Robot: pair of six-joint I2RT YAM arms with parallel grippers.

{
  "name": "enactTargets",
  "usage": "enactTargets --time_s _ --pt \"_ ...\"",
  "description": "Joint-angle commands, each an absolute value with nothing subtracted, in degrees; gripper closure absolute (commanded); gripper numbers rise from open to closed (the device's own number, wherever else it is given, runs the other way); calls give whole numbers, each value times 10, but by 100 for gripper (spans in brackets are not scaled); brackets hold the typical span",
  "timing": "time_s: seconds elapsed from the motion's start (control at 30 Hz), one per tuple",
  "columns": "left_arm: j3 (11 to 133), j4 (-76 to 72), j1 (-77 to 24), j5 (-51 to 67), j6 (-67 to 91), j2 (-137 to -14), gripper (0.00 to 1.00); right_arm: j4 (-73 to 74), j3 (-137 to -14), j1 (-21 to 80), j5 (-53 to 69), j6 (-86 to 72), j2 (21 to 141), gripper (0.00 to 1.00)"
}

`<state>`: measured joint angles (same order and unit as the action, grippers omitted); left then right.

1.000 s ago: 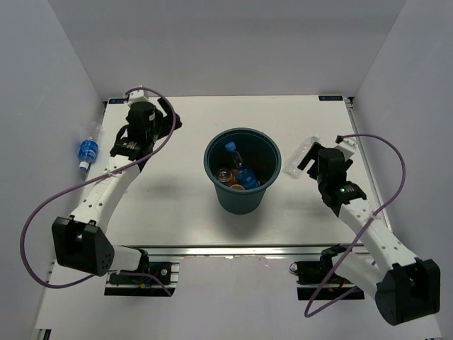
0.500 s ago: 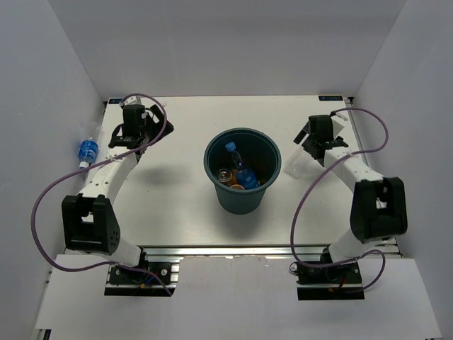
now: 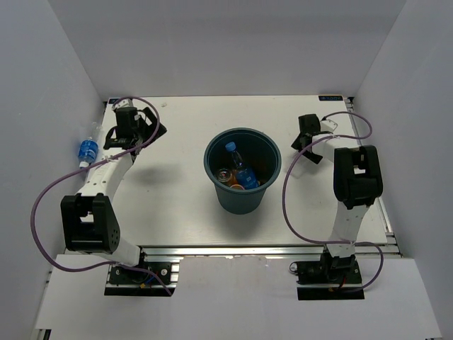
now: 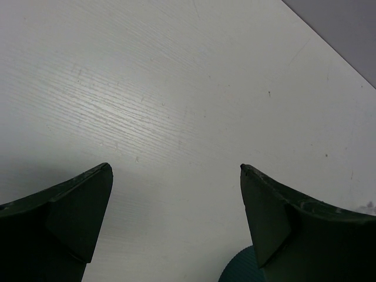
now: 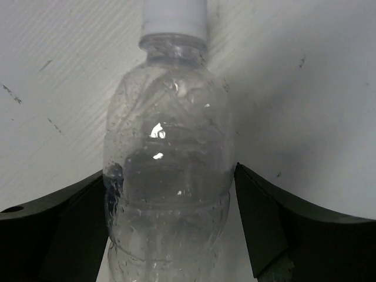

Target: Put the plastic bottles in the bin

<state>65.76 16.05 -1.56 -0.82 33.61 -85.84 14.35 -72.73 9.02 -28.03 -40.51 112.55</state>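
A plain clear bottle with a white cap lies on the table between the fingers of my right gripper. The jaws stand open, one finger close against each side of it. From above, that gripper sits at the far right and hides the bottle. The dark blue-grey bin stands mid-table and holds a blue-labelled bottle and orange ones. Another blue-labelled bottle lies at the table's left edge by the wall. My left gripper is open over bare table, right of that bottle.
White walls close in on the left, back and right. The aluminium rail with both arm bases runs along the near edge. Purple cables loop out beside each arm. A dark teal ribbed curve shows at the bottom of the left wrist view.
My right arm has folded back and its gripper has come down onto the clear bottle. My left gripper has come down closer to the table.
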Motion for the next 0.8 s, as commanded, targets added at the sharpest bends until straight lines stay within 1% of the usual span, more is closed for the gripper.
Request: enactTargets --time_s 0.0,0.03,0.1,0.13,0.23,0.33,0.37,0.43,0.47,0.5,0.57,0.6,0.67,0.77 --pt "651 152 -10 -1 333 -854 2 154 -762 88 -294 -411 1150 22" --pt "651 156 -10 -1 334 -855 2 157 -772 87 -294 -407 1150 28" --pt "649 160 -9 -2 337 -856 2 158 -774 88 -292 -392 1139 34" --pt "649 163 -8 -2 338 -854 2 155 -773 87 -291 -389 1130 39" --pt "640 163 -8 -2 343 -842 2 121 -750 88 -276 -355 1076 45" --pt "625 160 -8 -4 353 -827 2 61 -710 88 -224 -293 995 46" --pt "621 160 -8 -3 356 -824 2 49 -695 88 -208 -274 951 47" --pt "608 156 -8 -1 358 -815 2 16 -684 87 -130 -227 906 49" --pt "604 156 -8 -1 357 -812 2 7 -679 90 -101 -209 860 50" --pt "600 156 -8 -1 357 -809 2 -6 -672 91 -45 -195 837 52" --pt "595 155 -8 -1 356 -802 2 -32 -667 112 -7 -153 776 52" --pt "594 155 -8 -1 355 -801 2 -39 -662 125 34 -135 755 53" --pt "591 153 -8 -1 353 -796 2 -55 -659 176 64 -77 708 52" --pt "585 147 -8 20 352 -794 2 -68 -655 245 129 -47 669 51"
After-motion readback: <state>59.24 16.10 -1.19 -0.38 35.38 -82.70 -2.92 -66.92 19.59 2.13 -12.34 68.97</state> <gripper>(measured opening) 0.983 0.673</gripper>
